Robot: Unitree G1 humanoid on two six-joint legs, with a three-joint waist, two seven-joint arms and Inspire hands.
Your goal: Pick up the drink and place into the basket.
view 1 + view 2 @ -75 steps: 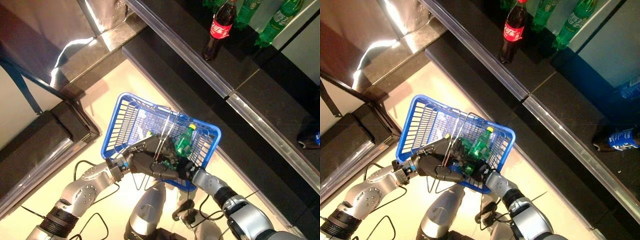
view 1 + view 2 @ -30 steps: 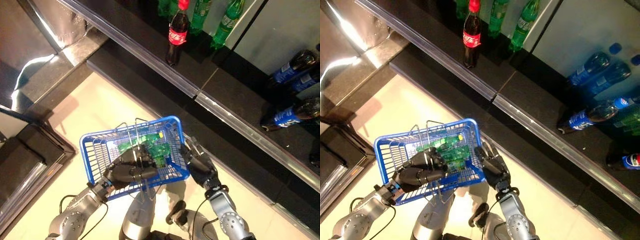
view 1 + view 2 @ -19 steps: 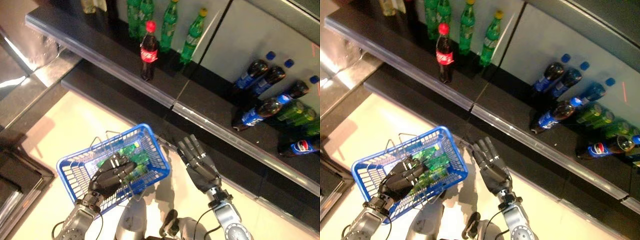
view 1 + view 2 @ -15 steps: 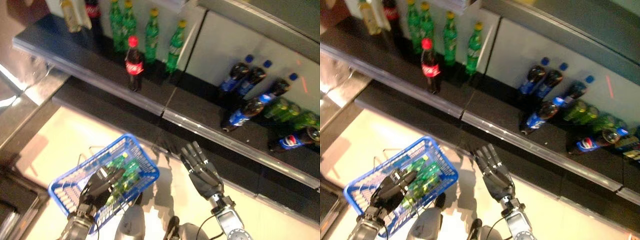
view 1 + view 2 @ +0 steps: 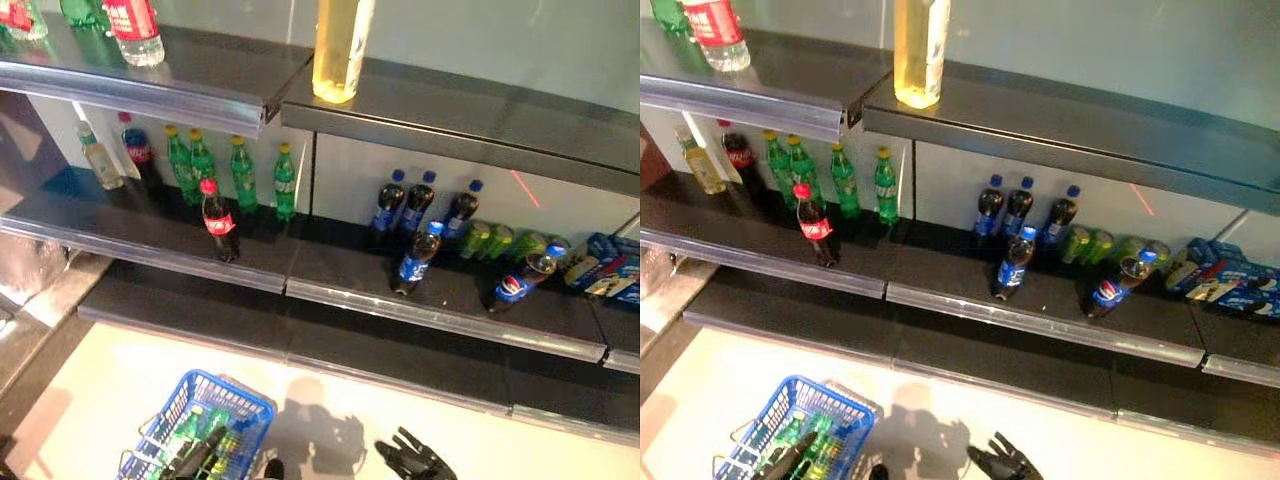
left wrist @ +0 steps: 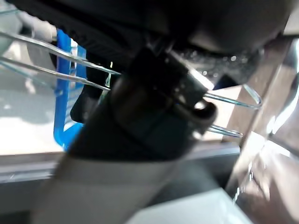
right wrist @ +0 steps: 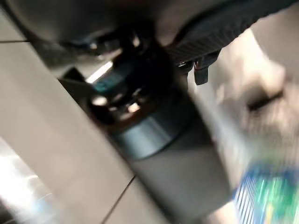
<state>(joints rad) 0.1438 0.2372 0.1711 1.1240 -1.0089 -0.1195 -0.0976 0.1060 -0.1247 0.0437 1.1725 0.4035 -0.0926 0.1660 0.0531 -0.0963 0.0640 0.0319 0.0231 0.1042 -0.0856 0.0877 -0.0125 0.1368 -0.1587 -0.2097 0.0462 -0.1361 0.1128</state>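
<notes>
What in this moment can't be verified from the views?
- Left hand: low in the eye views over the blue basket; its grip on the wire handles is unreadable, the wrist view blocked by dark bulk.
- Green bottles in the basket: count unclear, too small.
- Right hand: partly cut by the edge.

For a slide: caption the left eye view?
Blue basket of green bottles below stocked drink shelves.

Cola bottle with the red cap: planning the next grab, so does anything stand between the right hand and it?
Nothing visible does. The open right hand hangs low over the floor; the red-capped cola bottle stands alone near the dark shelf's front, behind only its grey edge rail.
</notes>
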